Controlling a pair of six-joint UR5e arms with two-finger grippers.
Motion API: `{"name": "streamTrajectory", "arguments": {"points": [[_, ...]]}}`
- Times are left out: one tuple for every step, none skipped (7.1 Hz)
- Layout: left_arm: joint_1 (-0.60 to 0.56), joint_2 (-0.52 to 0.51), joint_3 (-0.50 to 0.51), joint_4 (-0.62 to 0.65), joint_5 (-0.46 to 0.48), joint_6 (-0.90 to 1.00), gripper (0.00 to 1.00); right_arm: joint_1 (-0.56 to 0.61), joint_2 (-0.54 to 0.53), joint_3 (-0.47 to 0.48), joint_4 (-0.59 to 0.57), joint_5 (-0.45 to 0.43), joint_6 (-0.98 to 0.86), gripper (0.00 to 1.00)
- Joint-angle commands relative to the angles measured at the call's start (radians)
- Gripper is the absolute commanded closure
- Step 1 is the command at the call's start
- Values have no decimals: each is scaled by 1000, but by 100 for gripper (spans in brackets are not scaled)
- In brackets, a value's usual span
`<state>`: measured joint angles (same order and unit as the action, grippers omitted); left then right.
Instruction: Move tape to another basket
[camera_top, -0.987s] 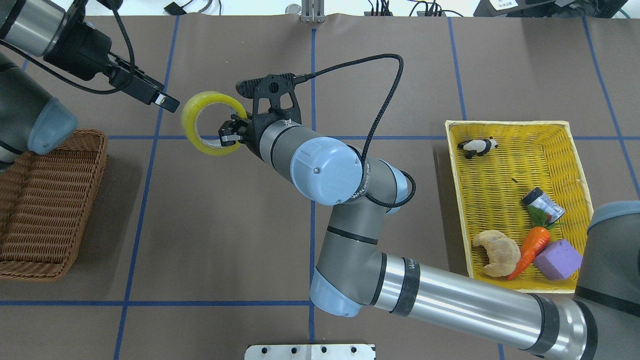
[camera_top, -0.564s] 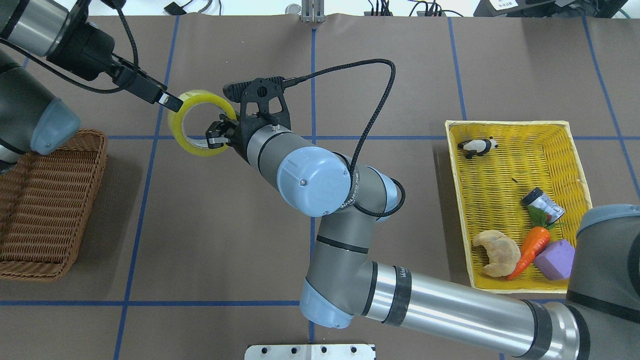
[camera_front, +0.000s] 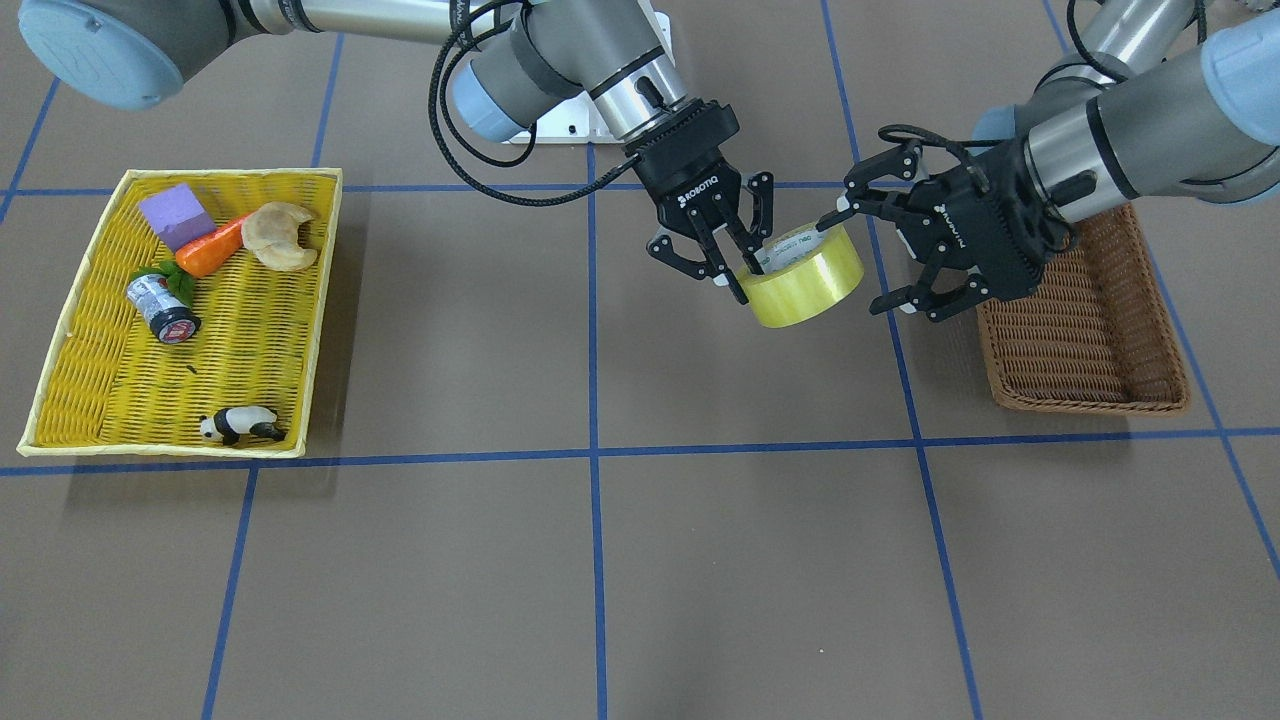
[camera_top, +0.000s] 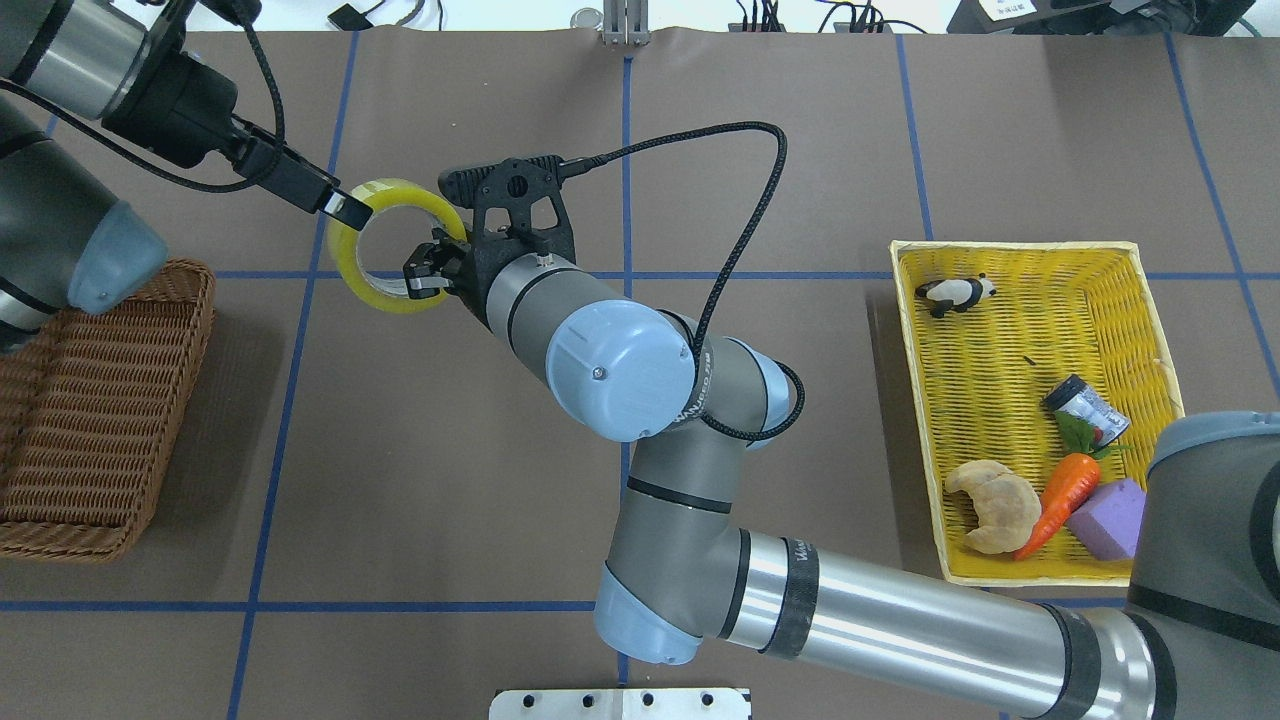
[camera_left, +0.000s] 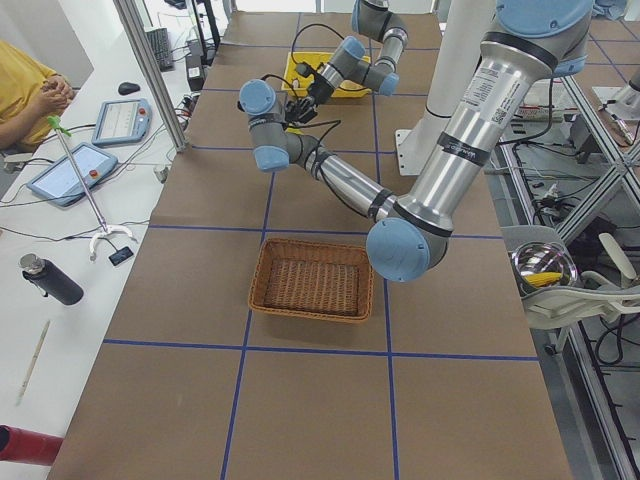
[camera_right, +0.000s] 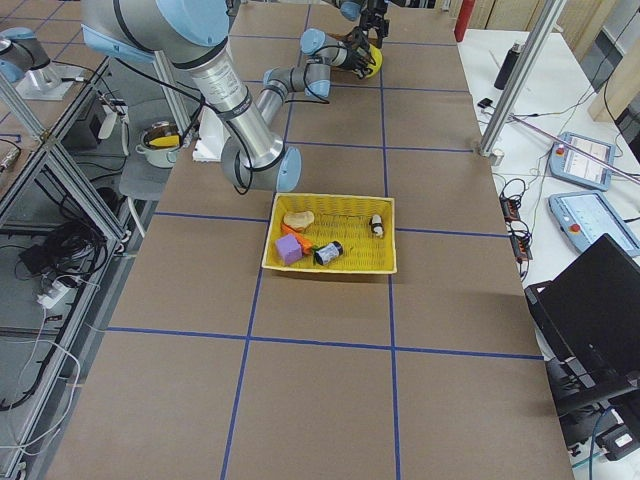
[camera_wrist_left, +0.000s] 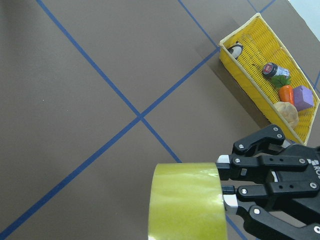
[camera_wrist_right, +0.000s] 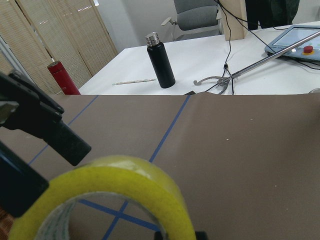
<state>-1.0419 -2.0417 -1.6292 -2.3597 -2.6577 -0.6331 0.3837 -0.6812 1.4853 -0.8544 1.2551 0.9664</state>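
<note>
The tape (camera_front: 805, 278) was held above the counter (camera_front: 600, 560) by the right gripper (camera_front: 737, 268), jaws clamped on its rim. The jaws of the left gripper (camera_front: 862, 258) were spread wide just beside it.

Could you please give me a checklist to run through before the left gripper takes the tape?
1. Grip: right gripper shut on the tape, one finger inside its core: ok.
2. Receiver: left gripper open, jaws spread wide: ok.
3. Seating: tape between the left jaws: not ok, it sits only at their tips.
4. Target: brown wicker basket free, nothing shows inside: ok.
</note>
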Motion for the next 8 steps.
{"name": "streamTrajectory", "arguments": {"points": [[14, 0, 0, -1, 1, 0, 2, 0, -1, 10, 0, 0, 0, 100], [16, 0, 0, -1, 1, 0, 2, 0, -1, 10, 0, -2, 0, 100], [20, 0, 0, -1, 1, 0, 4, 0, -1, 12, 0, -2, 0, 100], [23, 0, 0, -1, 1, 0, 26, 0, 0, 13, 0, -2, 0, 100], [23, 0, 0, -1, 1, 0, 99, 0, 0, 13, 0, 0, 0, 80], [25, 0, -1, -3, 1, 0, 100, -8, -4, 15, 2, -19, 0, 1], [26, 1, 0, -12, 1, -3, 100, -23, -9, 13, 0, -69, 2, 0], [26, 3, 3, -12, 1, -7, 100, -26, -15, 24, 0, -69, 3, 0]]}}
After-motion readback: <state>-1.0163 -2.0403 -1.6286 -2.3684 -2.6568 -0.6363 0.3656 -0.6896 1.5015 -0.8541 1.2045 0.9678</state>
